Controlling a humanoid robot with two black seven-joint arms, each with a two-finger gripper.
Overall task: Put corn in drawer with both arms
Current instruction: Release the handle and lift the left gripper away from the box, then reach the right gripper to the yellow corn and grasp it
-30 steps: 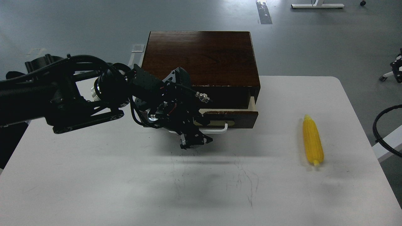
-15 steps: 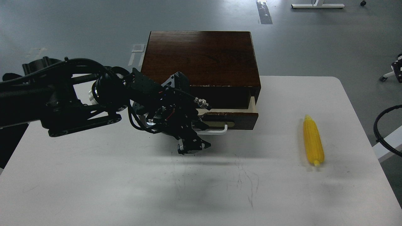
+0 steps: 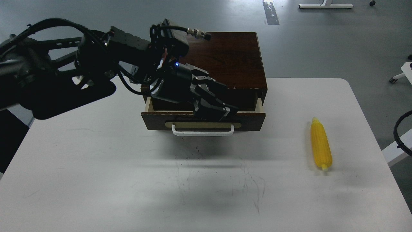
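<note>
The corn lies on the white table at the right, tip pointing away from me, well apart from the box. The drawer of the dark brown box is pulled out a little; its pale sides and its white handle show. My left arm comes in from the left, raised over the box's left half. Its gripper hangs over the drawer's opening, just behind the front panel. It is dark and I cannot tell its fingers apart. The right gripper is out of view.
A black cable loop shows at the right edge, beside the table. Grey floor lies beyond the table, with a white frame at the far top right.
My left arm has risen from in front of the drawer handle and swung up and back over the box. The handle, partly hidden before, now shows whole. The corn has not moved.
</note>
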